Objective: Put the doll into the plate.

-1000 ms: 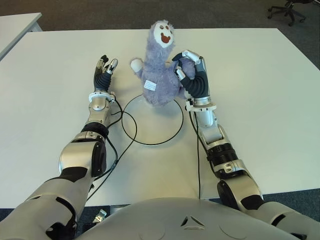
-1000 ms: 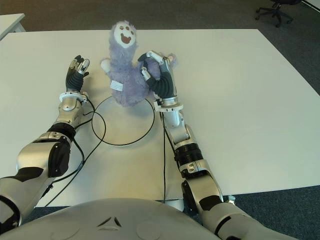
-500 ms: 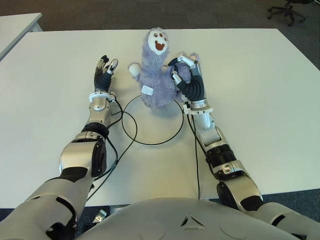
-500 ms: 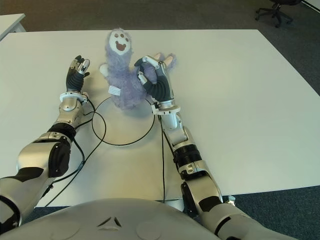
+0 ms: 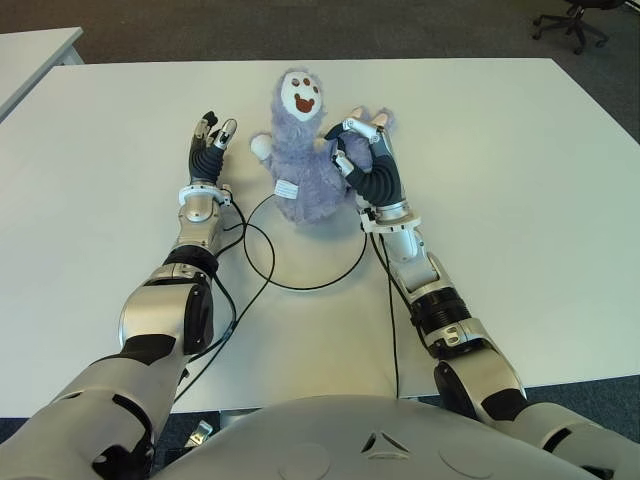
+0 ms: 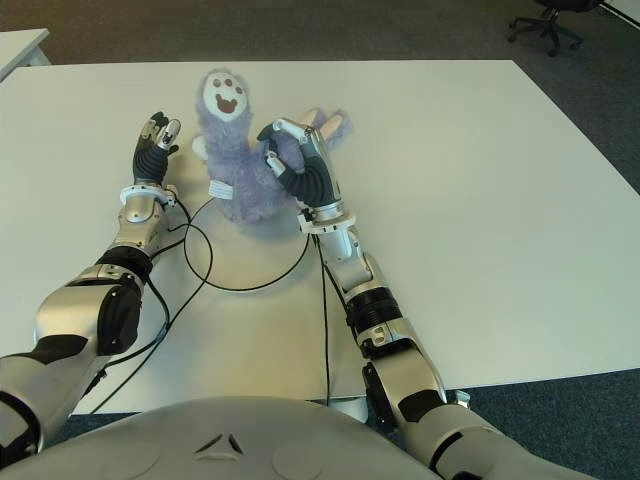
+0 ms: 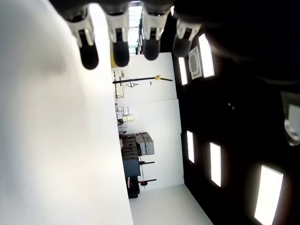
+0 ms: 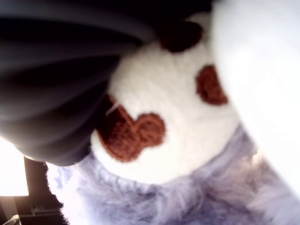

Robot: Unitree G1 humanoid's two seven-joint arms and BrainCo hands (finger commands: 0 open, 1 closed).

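Observation:
A purple plush doll (image 5: 300, 155) with a white foot sole is held tipped over at the far rim of the plate (image 5: 306, 243), a flat white disc with a thin black edge. My right hand (image 5: 360, 160) is shut on the doll's head, its fingers curled into the fur. The right wrist view is filled by the doll's white foot sole and purple fur, with my dark hand. My left hand (image 5: 208, 142) shows to the left of the doll, fingers straight and holding nothing; its fingertips (image 7: 119, 47) point out over bare table.
The white table (image 5: 520, 180) spreads wide on all sides. A black cable (image 5: 248, 262) loops from my left forearm across the plate's left part. Another white table (image 5: 30, 55) and an office chair (image 5: 570, 20) stand beyond.
My right hand has carried the doll slightly leftward along the plate's far rim. The left hand has stayed still.

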